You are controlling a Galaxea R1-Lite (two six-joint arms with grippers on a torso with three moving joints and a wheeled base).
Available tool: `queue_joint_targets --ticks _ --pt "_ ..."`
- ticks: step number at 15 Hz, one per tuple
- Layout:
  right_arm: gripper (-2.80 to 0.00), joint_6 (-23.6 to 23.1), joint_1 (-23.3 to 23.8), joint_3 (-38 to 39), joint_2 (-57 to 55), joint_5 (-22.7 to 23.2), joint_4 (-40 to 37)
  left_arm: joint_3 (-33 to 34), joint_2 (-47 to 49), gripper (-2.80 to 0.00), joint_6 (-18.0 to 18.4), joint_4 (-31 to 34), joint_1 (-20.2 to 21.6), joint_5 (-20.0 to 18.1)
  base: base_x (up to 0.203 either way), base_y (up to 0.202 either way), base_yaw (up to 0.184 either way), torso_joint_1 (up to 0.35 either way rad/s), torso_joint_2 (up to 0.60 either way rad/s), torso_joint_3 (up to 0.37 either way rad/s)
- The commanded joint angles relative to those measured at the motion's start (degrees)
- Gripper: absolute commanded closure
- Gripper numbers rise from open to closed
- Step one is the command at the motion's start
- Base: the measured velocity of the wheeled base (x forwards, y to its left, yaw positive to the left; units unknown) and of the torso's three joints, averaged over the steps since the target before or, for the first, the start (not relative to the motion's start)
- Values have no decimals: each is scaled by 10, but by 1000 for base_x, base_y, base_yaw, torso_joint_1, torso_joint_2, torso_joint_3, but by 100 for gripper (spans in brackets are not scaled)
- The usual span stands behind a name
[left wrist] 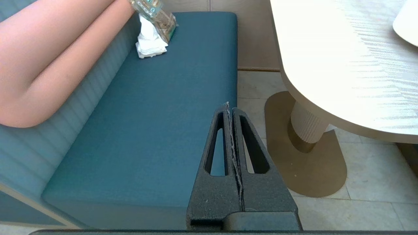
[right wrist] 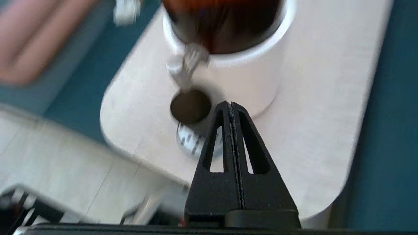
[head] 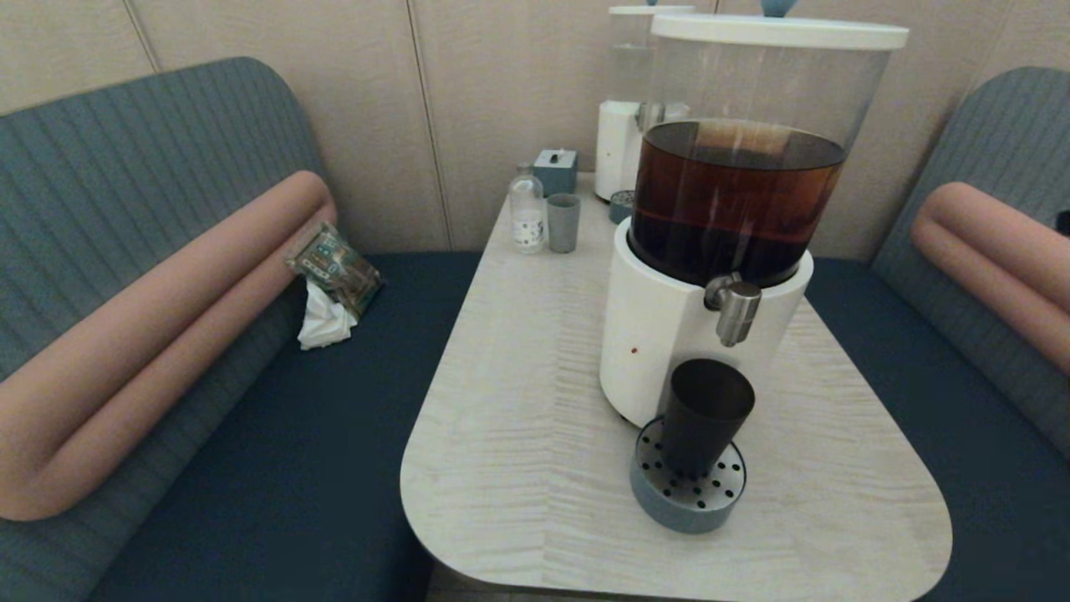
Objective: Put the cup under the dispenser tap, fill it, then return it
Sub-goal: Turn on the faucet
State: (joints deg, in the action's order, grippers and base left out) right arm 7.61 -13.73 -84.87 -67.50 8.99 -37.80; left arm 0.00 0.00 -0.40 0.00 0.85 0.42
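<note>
While both grippers (left wrist: pixel 231 107) (right wrist: pixel 230 105) press closed, one cup (head: pixel 705 415) sits beneath one tap (head: pixel 736 308).

The cup (head: pixel 705 414) looks like matt dark plastic, the dispenser tap (head: pixel 735 306) brushed metal under a glossy clear tank (head: pixel 756 150); the table (head: pixel 518 451) is pale wood grain, the bench seat (head: pixel 276 468) woven blue cloth

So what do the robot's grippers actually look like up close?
Both look alike. The left gripper and the right gripper are each two flat fingers of matt black, grainy plastic, with a long slot cut through each one. Pressed together they form a narrow wedge tapering to a point. No cables, labels or markings show on them, and the arms behind are not in view.
</note>
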Motion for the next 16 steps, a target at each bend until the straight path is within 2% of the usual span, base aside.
queue_joint_targets --ticks 1,4,9,11,13,16 --pt "0 2 -7 -15 -64 3 -7 1 1 0 0 0 0 0 0 0 0 0 0 0" --pt "0 19 -8 -21 -97 39 1 1 1 0 0 0 0 0 0 0 0 0 0 0" --pt "0 16 -10 -9 -119 77 40 1 1 0 0 0 0 0 0 0 0 0 0 0" --pt "0 13 -19 1 -123 79 46 1 1 0 0 0 0 0 0 0 0 0 0 0" --pt "0 -11 -22 20 -121 78 59 1 1 0 0 0 0 0 0 0 0 0 0 0" --pt "0 -33 -39 55 -117 72 118 1 1 0 0 0 0 0 0 0 0 0 0 0"
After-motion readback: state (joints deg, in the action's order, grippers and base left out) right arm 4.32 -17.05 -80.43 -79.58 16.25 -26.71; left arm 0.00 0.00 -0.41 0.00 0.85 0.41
